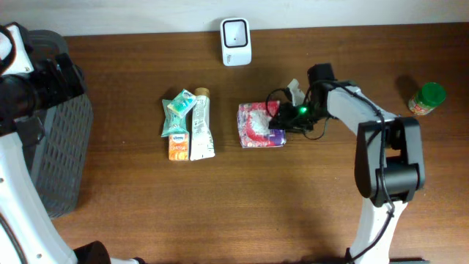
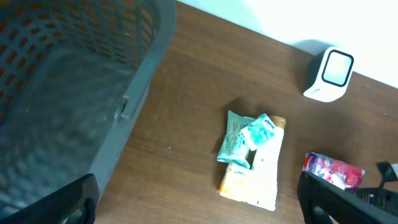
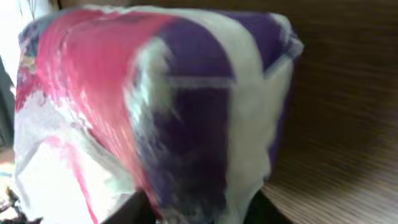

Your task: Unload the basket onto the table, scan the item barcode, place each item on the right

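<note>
Purple-red-white soft packet (image 1: 255,125): pinch its end squarely.
Right gripper (image 1: 281,121): against packet; clamped or not, cannot tell.
White boxy scanner (image 1: 236,42): face barcode toward it.

My right arm (image 1: 381,139), right of the packet (image 1: 258,125): white links, black joints, looped black cable (image 1: 319,130), green lamp (image 1: 300,111). My left arm (image 1: 15,183), far left of it: white and black.

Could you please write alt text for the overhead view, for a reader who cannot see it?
The right gripper is at a pink-and-purple packet at the centre of a brown table. A white scanner stands at the far edge, a cluster of small packages lies left of the packet, a grey basket sits far left and a green-lidded jar far right.
</note>
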Robot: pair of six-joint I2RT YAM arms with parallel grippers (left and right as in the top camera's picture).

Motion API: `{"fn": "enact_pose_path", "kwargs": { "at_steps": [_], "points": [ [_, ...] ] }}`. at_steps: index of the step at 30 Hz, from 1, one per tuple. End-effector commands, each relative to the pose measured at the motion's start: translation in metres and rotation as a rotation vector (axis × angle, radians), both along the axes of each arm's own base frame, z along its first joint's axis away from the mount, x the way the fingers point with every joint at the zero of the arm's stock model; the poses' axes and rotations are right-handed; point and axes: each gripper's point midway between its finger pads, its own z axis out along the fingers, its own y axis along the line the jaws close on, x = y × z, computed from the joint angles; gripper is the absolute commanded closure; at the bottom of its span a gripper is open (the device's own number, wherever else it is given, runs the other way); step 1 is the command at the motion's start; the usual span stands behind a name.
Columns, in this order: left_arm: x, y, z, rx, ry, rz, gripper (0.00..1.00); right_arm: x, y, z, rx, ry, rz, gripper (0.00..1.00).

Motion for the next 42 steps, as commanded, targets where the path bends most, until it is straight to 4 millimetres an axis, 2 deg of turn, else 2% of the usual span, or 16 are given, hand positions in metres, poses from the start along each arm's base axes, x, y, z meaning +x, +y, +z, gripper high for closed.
{"fn": "enact_pose_path", "kwargs": {
  "at_steps": [1, 3, 5, 6, 8, 10, 12, 15, 19, 29, 31, 32, 35, 37, 38, 42],
  "points": [
    [-0.004, 0.000, 0.007, 0.004, -0.020, 0.008, 0.01, 0.003, 0.019, 0.006, 0.013, 0.028, -0.044, 0.96],
    [-0.004, 0.000, 0.007, 0.004, -0.021, 0.008, 0.01, 0.025, 0.025, 0.035, 0.070, -0.033, -0.048, 0.96],
    [-0.004, 0.000, 0.007, 0.004, -0.020, 0.008, 0.01, 0.055, 0.037, 0.090, 0.169, -0.145, -0.033, 0.96],
    [-0.004, 0.000, 0.007, 0.004, -0.020, 0.008, 0.01, 0.084, 0.042, 0.133, 0.210, -0.235, -0.074, 0.96],
    [-0.004, 0.000, 0.007, 0.004, -0.020, 0.008, 0.01, 0.121, 0.048, 0.177, 0.284, -0.386, -0.142, 0.96],
    [-0.004, 0.000, 0.007, 0.004, -0.020, 0.008, 0.01, 0.179, 0.030, 0.201, 0.269, -0.513, -0.449, 0.96],
    [-0.004, 0.000, 0.007, 0.004, -0.020, 0.008, 0.01, 0.202, 0.035, 0.212, 0.266, -0.632, -0.534, 0.96],
    [-0.004, 0.000, 0.007, 0.004, -0.020, 0.008, 0.01, 0.225, 0.064, 0.192, 0.360, -0.663, -0.613, 0.96],
    [-0.004, 0.000, 0.007, 0.004, -0.020, 0.008, 0.01, 0.241, 0.067, 0.146, 0.359, -0.643, -0.699, 0.96],
    [-0.004, 0.000, 0.007, 0.004, -0.020, 0.008, 0.01, 0.243, 0.061, 0.135, 0.286, -0.678, -0.685, 0.96],
    [-0.004, 0.000, 0.007, 0.004, -0.020, 0.008, 0.01, 0.242, 0.061, 0.152, 0.269, -0.770, -0.570, 0.96],
    [-0.004, 0.000, 0.007, 0.004, -0.020, 0.008, 0.01, 0.243, 0.052, 0.173, 0.289, -0.800, -0.551, 0.96],
    [-0.004, 0.000, 0.007, 0.004, -0.020, 0.008, 0.01, 0.238, -0.042, 0.252, 0.279, -0.851, -0.643, 0.96],
    [-0.004, 0.000, 0.007, 0.004, -0.020, 0.008, 0.01, 0.227, -0.113, 0.257, 0.163, -0.801, -0.732, 0.96],
    [-0.004, 0.000, 0.007, 0.004, -0.020, 0.008, 0.01, 0.213, -0.174, 0.235, 0.047, -0.682, -0.861, 0.96],
    [-0.004, 0.000, 0.007, 0.004, -0.021, 0.008, 0.01, 0.138, -0.313, 0.137, -0.284, -0.277, -1.147, 0.96]
  ]
}}
